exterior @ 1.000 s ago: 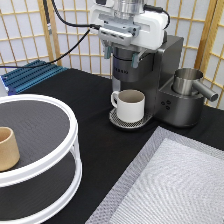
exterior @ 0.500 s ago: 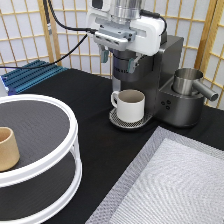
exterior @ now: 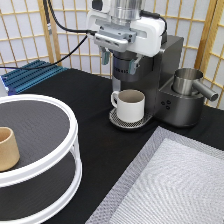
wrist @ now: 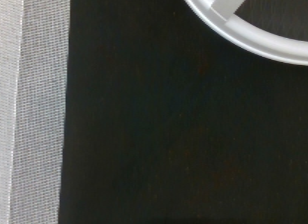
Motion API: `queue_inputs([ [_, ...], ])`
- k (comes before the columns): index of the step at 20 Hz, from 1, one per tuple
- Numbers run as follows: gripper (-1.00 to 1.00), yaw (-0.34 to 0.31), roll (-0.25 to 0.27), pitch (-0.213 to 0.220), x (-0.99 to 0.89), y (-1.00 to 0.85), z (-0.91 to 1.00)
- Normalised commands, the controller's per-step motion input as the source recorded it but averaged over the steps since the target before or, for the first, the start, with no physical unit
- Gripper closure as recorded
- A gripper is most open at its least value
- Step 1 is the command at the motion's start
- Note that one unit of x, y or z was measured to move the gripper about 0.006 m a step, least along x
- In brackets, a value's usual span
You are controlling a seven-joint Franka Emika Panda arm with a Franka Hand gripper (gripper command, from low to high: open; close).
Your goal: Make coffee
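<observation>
**Exterior view: arm up at the coffee machine, mug already under the spout**

Exterior view, standing across the table: the gripper (exterior: 119,56) hangs at the top front of the dark coffee machine (exterior: 167,75), right over the brew head. Two short fingers point down with a gap between them, so it looks released, and only the dark brew head shows between them. A white mug (exterior: 130,104) sits on the round drip tray (exterior: 117,120) below the spout, so that part looks done. No coffee pod in sight anywhere; whether it is already inside the machine I cannot tell. A tan cup (exterior: 7,148) stands on the white two-tier stand (exterior: 55,150), well apart. A steel jug (exterior: 187,81) rests on the machine's side.

Versus half a second ago: the hand has shifted slightly toward the exterior view's right and closer over the machine. Mug and cup unchanged.

Wrist view: only black tabletop (wrist: 173,140), the grey mat (wrist: 23,125) and a white rim.
</observation>
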Motion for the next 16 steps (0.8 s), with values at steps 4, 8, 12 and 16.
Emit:
queue_inputs([
  [4,-1.0,0.0,-0.133,0.002,-0.14,0.88,-0.27],
  [8,-1.0,0.0,-0.153,-0.017,-0.12,0.41,0.94],
  [12,-1.0,0.0,-0.006,-0.042,-0.19,-0.22,1.0],
  [16,-1.0,0.0,-0.017,-0.095,0.07,-0.13,1.0],
])
